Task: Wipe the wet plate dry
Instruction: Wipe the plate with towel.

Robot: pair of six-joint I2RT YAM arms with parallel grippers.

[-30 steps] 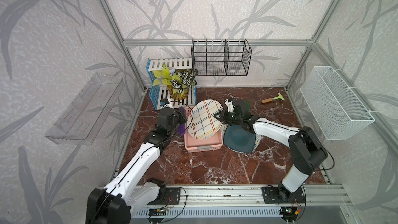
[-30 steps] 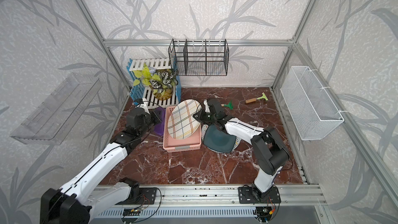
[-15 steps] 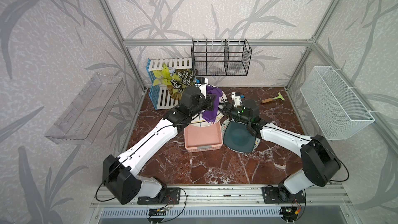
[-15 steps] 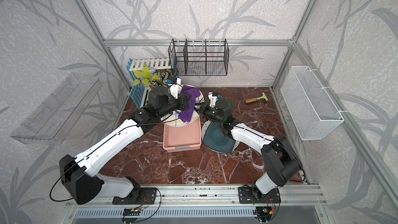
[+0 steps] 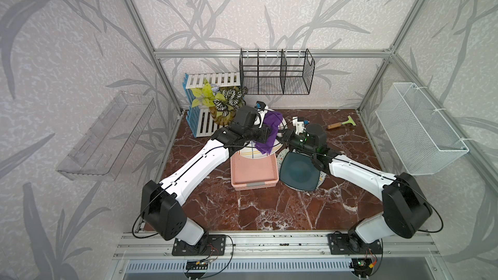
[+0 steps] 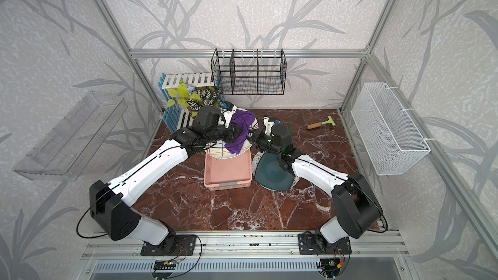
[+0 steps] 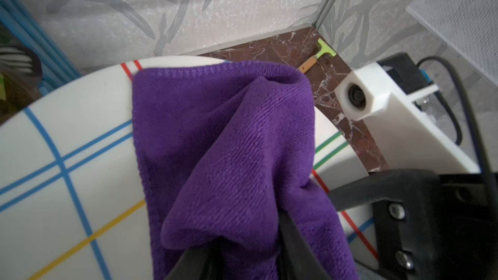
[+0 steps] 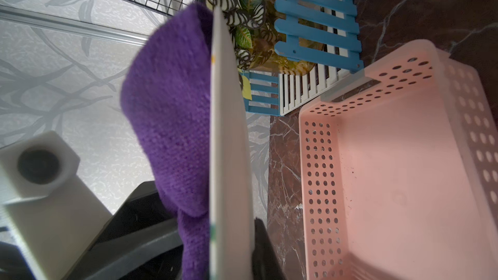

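A white plate (image 5: 253, 152) with coloured stripes hangs tilted above the pink basket, seen in both top views (image 6: 223, 152). My right gripper (image 5: 284, 137) is shut on its right rim; the right wrist view shows the plate (image 8: 229, 157) edge-on between the jaws (image 8: 231, 238). A purple cloth (image 5: 270, 130) lies draped over the plate's face (image 7: 67, 136). My left gripper (image 7: 242, 243) is shut on a fold of that cloth (image 7: 229, 144) and presses it to the plate's upper right part. The cloth hides much of the plate's far half.
The pink perforated basket (image 5: 254, 185) stands under the plate. A dark teal plate (image 5: 297, 169) lies on a patterned one to its right. A potted plant (image 5: 218, 101) and blue-white slatted racks (image 5: 204, 125) stand behind the left arm. A scraper (image 5: 341, 123) lies at the back right.
My left arm has swung right from beside the basket and brought the cloth onto the plate's face. The right gripper has shifted the plate back and laid it flatter.
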